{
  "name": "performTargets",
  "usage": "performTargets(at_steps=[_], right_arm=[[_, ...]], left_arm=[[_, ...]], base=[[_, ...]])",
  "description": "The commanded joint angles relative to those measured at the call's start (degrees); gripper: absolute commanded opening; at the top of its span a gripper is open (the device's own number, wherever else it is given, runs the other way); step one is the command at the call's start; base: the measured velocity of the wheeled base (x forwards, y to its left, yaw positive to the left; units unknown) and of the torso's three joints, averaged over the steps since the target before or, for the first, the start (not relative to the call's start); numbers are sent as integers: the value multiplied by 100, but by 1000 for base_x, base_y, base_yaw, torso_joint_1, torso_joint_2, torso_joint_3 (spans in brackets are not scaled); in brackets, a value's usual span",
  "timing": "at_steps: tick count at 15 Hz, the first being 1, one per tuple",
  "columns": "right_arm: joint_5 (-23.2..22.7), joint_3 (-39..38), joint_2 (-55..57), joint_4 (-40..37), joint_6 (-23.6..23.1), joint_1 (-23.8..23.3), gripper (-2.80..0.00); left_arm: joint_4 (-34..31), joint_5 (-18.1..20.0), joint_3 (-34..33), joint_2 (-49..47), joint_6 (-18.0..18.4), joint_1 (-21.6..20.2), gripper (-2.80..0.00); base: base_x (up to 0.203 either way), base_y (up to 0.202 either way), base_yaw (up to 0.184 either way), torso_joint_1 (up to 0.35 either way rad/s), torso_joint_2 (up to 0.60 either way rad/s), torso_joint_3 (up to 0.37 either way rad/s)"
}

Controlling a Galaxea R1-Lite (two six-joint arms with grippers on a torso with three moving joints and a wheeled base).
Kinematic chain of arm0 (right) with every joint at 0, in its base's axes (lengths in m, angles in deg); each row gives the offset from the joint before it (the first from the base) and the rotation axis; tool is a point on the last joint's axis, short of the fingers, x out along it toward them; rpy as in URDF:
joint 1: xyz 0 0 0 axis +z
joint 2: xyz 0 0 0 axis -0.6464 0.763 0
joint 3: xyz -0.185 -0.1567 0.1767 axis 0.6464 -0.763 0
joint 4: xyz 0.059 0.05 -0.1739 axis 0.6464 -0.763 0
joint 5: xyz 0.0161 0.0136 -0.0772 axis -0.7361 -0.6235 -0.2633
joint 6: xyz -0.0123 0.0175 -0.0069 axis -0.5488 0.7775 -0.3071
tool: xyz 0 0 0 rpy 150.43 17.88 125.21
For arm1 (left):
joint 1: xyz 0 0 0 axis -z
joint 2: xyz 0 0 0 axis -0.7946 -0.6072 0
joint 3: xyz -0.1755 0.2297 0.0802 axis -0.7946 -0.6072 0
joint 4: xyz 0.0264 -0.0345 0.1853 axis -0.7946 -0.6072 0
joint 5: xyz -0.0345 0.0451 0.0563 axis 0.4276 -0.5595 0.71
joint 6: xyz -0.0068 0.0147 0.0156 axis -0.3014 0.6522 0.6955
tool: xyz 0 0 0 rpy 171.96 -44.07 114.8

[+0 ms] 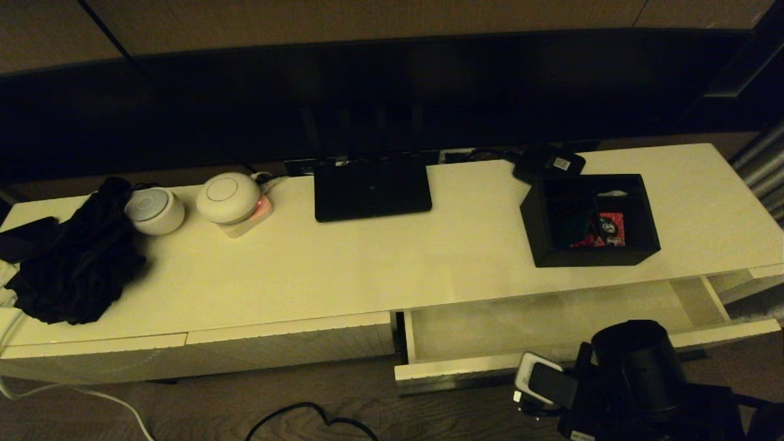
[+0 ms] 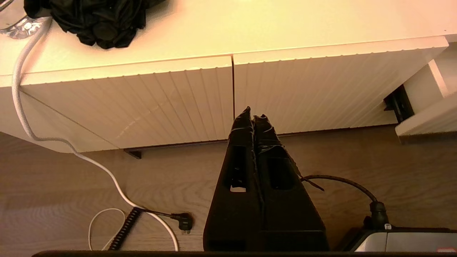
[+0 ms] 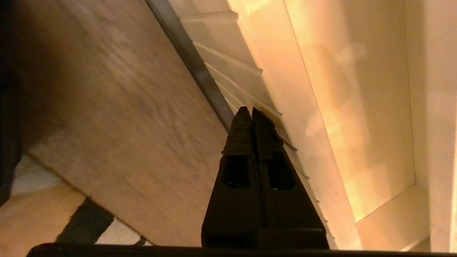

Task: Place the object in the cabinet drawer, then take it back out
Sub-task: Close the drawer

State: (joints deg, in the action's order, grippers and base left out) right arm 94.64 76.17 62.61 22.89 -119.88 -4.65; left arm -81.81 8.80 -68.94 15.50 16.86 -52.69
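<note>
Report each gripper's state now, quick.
Left gripper: shut, empty, parked low before the ribbed cream cabinet front.
Right gripper: shut, empty, beside the open cream-white drawer.

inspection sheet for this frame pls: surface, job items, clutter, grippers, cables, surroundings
Surface: cream cabinet top, items along the back and both ends.
Job's things: black box on top at right, packets inside; drawer below it pulled open, nothing seen inside.
Clutter: black cloth, two white round devices, router, small black device.
Grippers: right gripper shut, empty, by the drawer's ribbed front; left gripper shut, parked before the closed fronts.
Cables: white cord and black plug on the floor.
Surroundings: wood floor, dark wall behind.
</note>
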Motion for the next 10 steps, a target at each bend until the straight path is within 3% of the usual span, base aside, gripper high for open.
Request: performTargets(at_steps=[1, 10], right_arm=[[9, 138, 140, 35, -38, -92, -280], [-61, 784, 569, 179, -171, -233, -280]], left_arm=[[2, -5, -18, 0, 0, -1, -280], [2, -5, -18, 0, 0, -1, -280]], base=[[0, 0, 0, 0, 0, 0], [0, 0, 0, 0, 0, 0]])
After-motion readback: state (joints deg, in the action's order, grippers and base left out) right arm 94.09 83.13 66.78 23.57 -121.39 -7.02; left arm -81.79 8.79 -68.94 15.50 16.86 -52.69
